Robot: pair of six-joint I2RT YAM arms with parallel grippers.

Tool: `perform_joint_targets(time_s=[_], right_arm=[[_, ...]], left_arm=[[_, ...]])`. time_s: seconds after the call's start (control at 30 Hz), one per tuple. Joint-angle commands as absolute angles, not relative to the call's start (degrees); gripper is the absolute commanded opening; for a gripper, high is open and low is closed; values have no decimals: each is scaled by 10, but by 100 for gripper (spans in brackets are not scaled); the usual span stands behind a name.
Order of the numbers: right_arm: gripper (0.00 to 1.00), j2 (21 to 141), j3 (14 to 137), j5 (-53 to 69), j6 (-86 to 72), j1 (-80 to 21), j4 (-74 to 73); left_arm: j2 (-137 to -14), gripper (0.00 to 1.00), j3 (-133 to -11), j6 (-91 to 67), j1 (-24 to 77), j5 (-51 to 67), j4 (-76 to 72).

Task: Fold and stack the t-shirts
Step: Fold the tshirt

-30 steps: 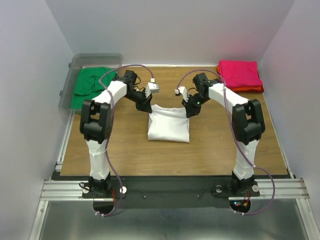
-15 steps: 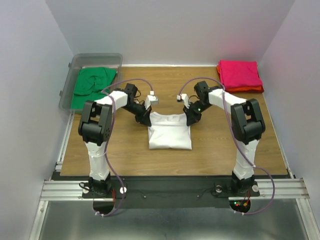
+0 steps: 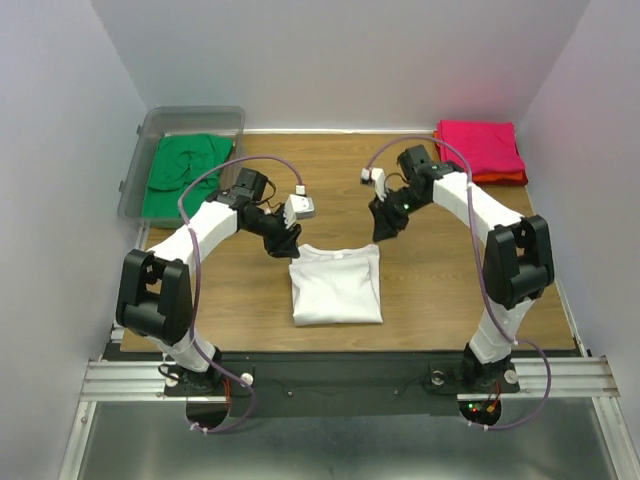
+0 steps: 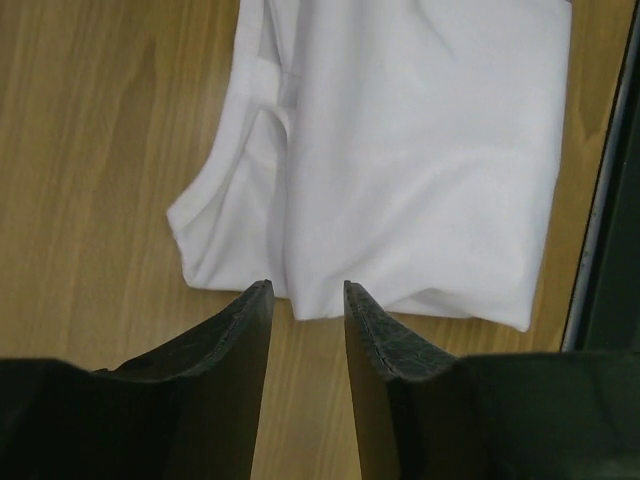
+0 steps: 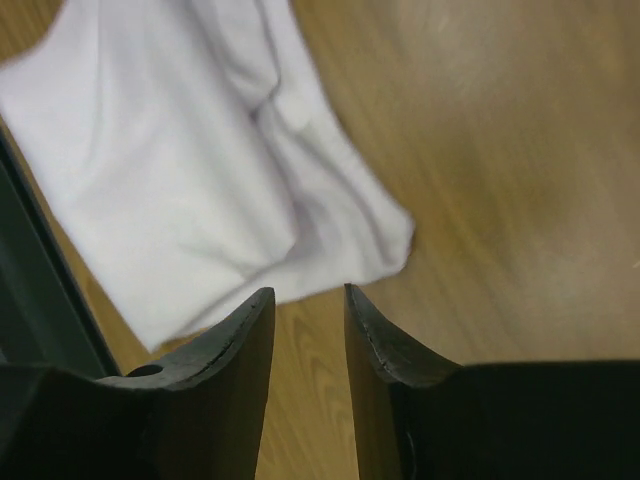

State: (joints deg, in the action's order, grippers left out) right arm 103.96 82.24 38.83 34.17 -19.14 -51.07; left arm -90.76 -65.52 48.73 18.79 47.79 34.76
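The bench is brown wood-grain board and fills the middle of the top view. A clear grey plastic bin sits at its 10 o'clock corner. At 6 o'clock a black plate runs along the near edge, with aluminium rails at either end. Pale walls stand at 9, 12 and 3 o'clock.

From above, the red-orange t-shirt lies mostly under the magenta t-shirt, only a thin strip showing at its near edge; a purple cable crosses part of the green t-shirt, and the fingertips of the left hand and right hand are too small to make out. Both wrist views cut the white t-shirt off at the top edge, and the right wrist's view of it is blurred
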Motion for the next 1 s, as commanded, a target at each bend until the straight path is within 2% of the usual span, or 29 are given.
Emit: perform_joint_targets(time_s=[0.0,0.13,0.27,0.63,0.67,0.9,0.97], right_arm=[[38,1107,917,469,268,-187,-495],[33,1192,1031,517,211,-189,-490],[31,1257,1077,554,167,-198,-488],[29,1318,1050,582,161,-238,-472],[29,1319,1049,584,161,-240,-470],[26,1328,1031,609,160,-261,-468],[24,1333,1024,610,163,-265,-468]], left_arm=[[-899,46,-678,486,228,441,295],[-946,46,-698,486,273,414,269],[-987,47,-716,483,298,399,254],[-1048,46,-734,491,330,411,267],[-1048,44,-734,492,331,411,268],[-1051,7,-738,511,337,424,288],[-1046,2,-741,516,336,428,297]])
